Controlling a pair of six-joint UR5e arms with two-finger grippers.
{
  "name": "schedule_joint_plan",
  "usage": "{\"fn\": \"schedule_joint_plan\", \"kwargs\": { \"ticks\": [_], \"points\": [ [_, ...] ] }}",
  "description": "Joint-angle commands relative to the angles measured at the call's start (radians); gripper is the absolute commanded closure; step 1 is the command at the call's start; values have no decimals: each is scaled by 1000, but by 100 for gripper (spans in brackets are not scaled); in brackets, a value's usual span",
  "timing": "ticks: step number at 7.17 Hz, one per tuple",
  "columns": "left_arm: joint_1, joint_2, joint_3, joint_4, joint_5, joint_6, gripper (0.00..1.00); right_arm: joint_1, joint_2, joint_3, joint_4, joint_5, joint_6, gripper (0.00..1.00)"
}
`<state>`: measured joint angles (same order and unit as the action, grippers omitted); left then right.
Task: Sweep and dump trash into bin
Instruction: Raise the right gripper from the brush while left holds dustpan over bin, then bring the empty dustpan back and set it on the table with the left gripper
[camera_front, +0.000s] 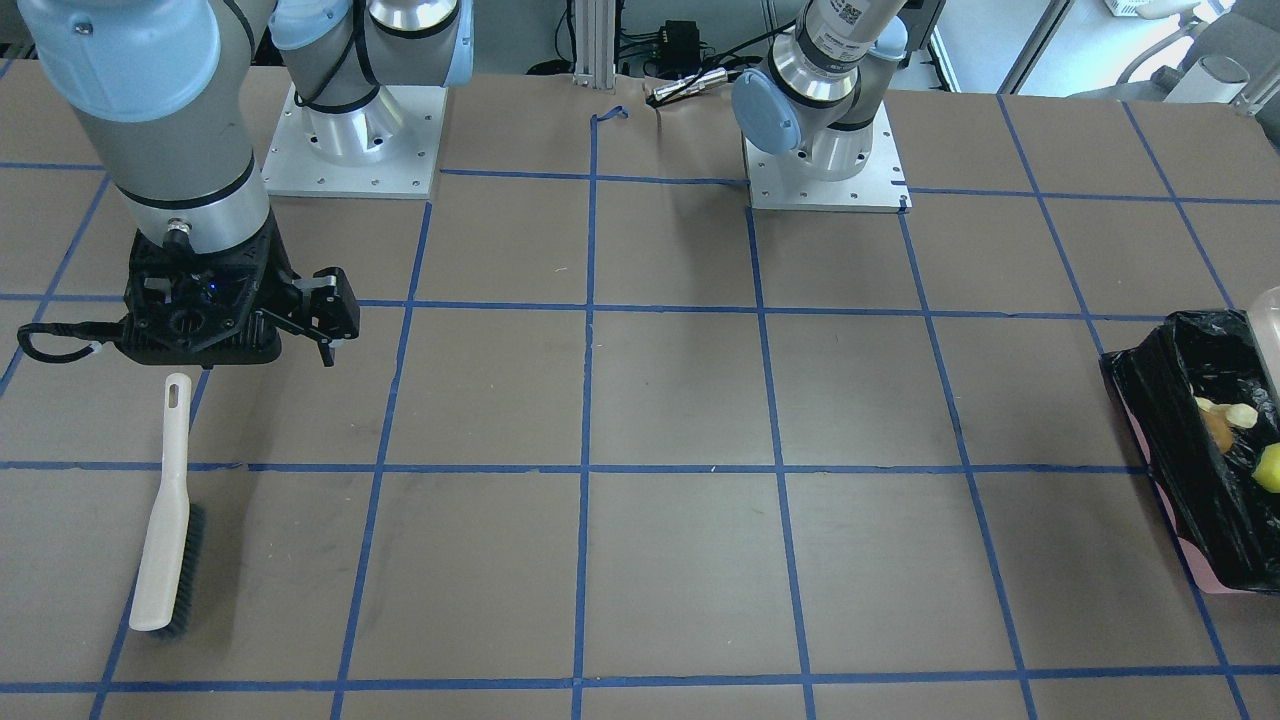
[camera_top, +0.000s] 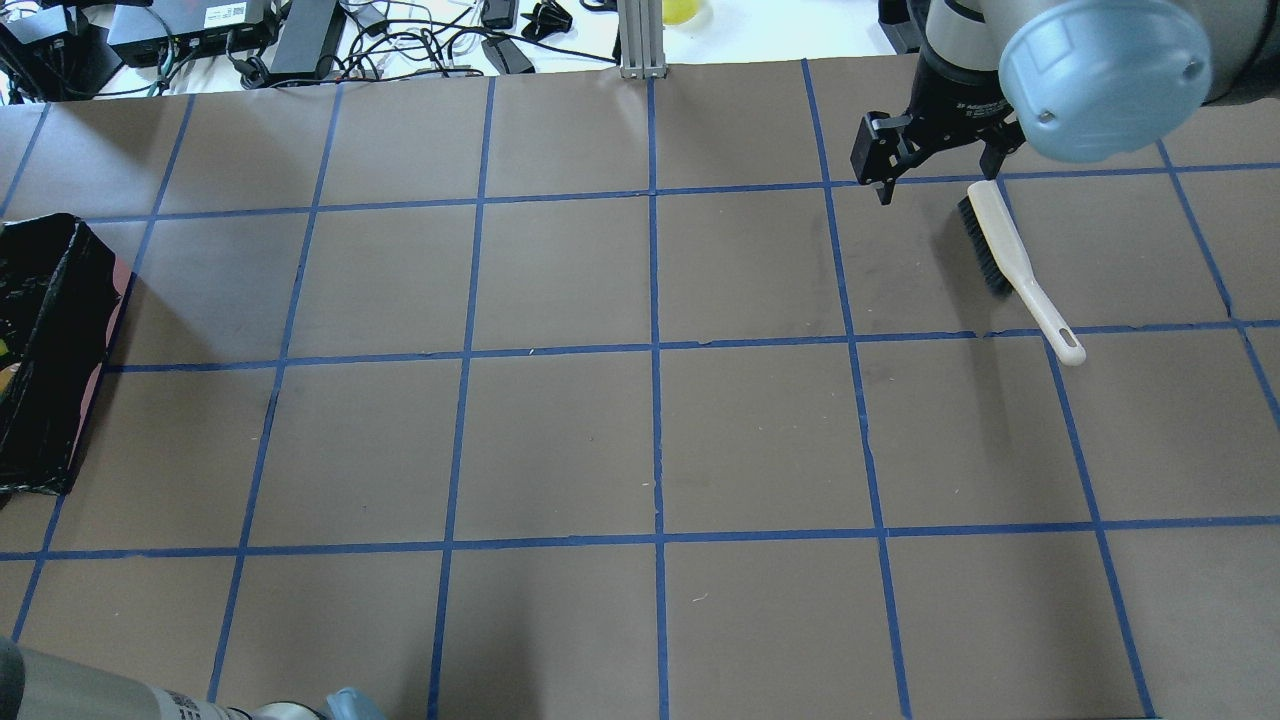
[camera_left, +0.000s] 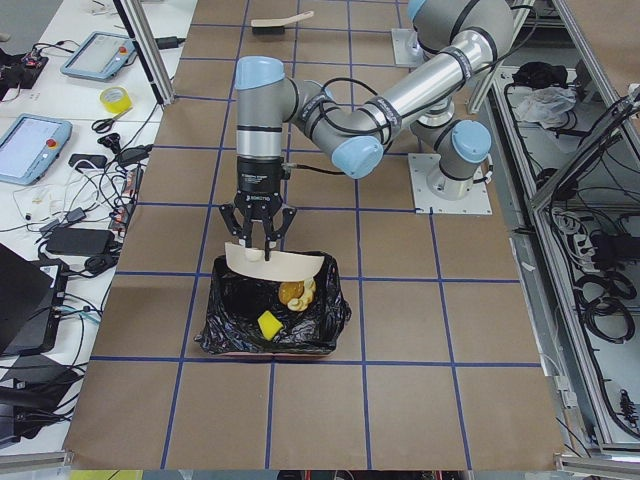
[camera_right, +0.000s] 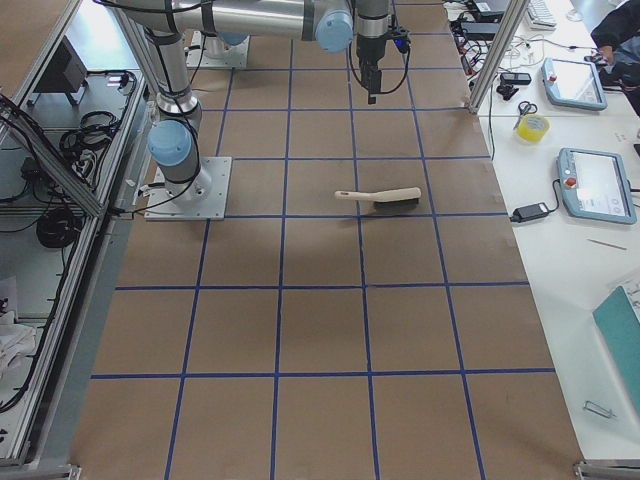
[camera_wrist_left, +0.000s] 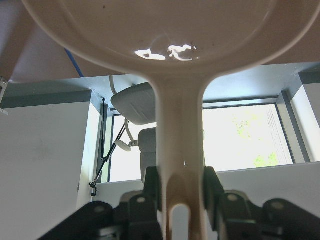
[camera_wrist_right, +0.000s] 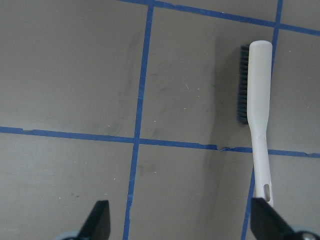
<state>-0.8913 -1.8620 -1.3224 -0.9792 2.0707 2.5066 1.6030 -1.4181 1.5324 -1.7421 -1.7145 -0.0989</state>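
At the bench's left edge, the pink bin (camera_left: 222, 318), lined with crinkled glossy black plastic, holds all the trash: a bright yellow wedge (camera_front: 1270, 468), a glossy golden-brown lump (camera_front: 1217, 430) and a pale curved peel (camera_front: 1242, 414). Just above it, the left gripper (camera_wrist_left: 182, 192) pinches the slim handle of the smooth beige dustpan (camera_left: 280, 266). Toward the far right corner, the right gripper (camera_wrist_right: 181, 222) hangs spread wide over the brown table (camera_top: 560, 440), near a beige brush (camera_wrist_right: 260, 125) with dark bristles.
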Motion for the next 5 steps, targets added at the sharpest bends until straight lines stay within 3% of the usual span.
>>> {"fn": "schedule_joint_plan", "kwargs": {
  "ticks": [1, 3, 5],
  "points": [
    [-49, 1, 63, -189, -145, -55, 100, 0, -10, -1, 3, 6, 10, 0],
    [-137, 20, 63, -359, -287, -321, 100, 3, -45, -3, 7, 19, 11, 0],
    [-289, 24, 31, -413, -302, -563, 100, 12, -114, -1, 109, 73, 11, 0]
  ]
}}
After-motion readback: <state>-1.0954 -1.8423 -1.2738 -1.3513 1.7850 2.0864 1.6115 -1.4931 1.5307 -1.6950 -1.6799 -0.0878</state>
